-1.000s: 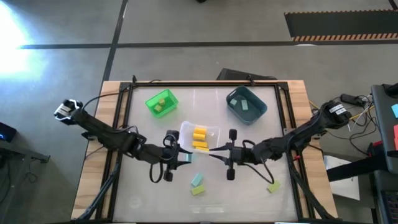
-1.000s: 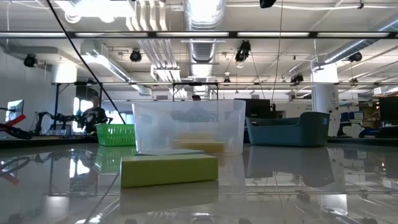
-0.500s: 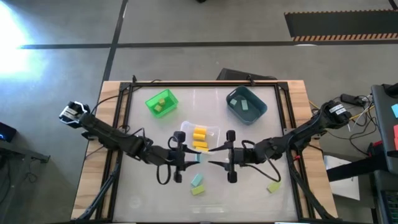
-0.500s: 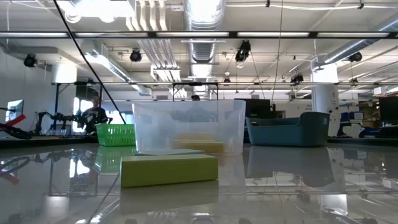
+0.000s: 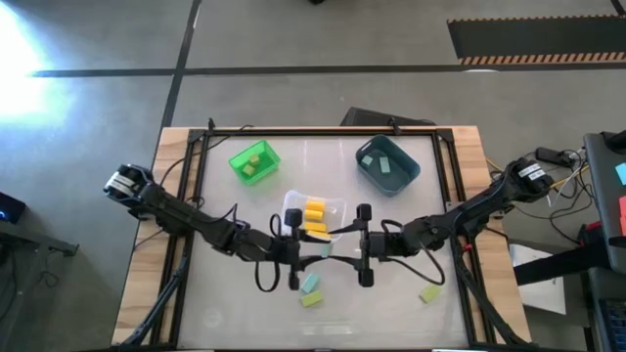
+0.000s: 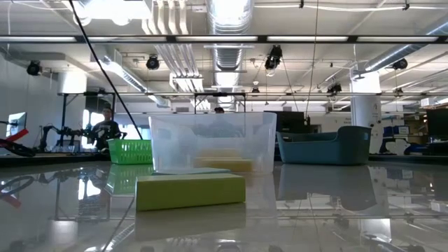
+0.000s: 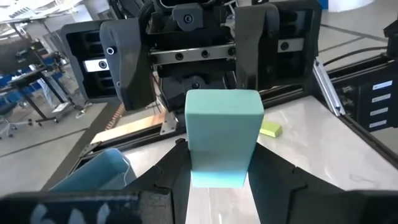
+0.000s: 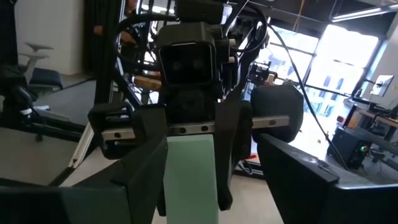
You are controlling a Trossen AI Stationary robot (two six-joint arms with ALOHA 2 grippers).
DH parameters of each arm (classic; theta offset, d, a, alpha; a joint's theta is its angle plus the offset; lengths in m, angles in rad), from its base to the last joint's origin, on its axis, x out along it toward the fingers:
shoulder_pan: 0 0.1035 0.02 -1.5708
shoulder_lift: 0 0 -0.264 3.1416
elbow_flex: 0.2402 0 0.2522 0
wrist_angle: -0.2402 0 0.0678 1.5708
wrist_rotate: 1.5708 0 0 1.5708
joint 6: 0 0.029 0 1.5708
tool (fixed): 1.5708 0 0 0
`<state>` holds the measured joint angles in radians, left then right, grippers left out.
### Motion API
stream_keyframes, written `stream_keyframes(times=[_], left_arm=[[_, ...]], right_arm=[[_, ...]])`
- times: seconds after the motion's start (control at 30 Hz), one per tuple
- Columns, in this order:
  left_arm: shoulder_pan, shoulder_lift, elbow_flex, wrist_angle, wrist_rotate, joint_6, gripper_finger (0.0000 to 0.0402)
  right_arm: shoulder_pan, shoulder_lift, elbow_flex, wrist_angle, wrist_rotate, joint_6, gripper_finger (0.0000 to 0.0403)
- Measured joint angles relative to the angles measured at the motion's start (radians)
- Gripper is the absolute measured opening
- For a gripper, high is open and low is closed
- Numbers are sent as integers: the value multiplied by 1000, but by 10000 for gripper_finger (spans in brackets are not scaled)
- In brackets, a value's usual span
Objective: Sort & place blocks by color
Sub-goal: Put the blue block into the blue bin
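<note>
**Teal block changes hands above the middle of the table**

The two grippers face each other, nose to nose, just in front of the clear bin (image 5: pixel 315 210) near the table's centre. Between them sits one pale teal block (image 7: pixel 222 134), its long axis running up and down, across the line that joins the two arms. The left gripper (image 5: pixel 296 254) has its fingers clamped on one end of that block; in its wrist view the block stands up from between its fingers. The right gripper (image 5: pixel 354 251) has its fingers (image 8: pixel 283 168) spread wide on either side of the block, and in its own wrist view they stand clear of the block, so the hold appears to lie with the left arm alone.

The dark blue-grey bin (image 5: pixel 387 164), which already has a pale block in it, stands toward the far right corner, on the right arm's side; the bright green bin (image 5: pixel 254 161) is toward the far left. Loose blocks remain near the front edge: a teal and green pair (image 5: pixel 310 291) under the grippers, and a green block (image 5: pixel 429 292) off to the right.
</note>
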<state>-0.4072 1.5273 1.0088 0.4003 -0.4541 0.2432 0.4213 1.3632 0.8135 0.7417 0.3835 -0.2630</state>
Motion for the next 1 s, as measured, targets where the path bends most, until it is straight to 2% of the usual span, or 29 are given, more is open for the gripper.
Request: stream_keyframes(times=[0.27, 0.37, 0.57, 0.77, 0.9, 1.0], left_arm=[[13, -1, -1, -25, -2, -39, 112], [20, -3, -1, -65, -5, -70, 112], [48, 0, -1, -91, -5, -81, 112], [62, 2, -2, -92, -5, -80, 112], [61, 3, -2, -95, -7, -81, 112], [61, 3, -2, -95, -5, -80, 112]], right_arm=[[10, -20, 0, -30, 56, -44, 233], [18, -41, 19, -121, 99, -24, 234], [17, -33, 87, -319, 102, 65, 245], [6, -12, 117, -367, 137, 79, 250], [2, -11, 117, -376, 171, 63, 231], [-1, -11, 117, -376, 171, 58, 196]])
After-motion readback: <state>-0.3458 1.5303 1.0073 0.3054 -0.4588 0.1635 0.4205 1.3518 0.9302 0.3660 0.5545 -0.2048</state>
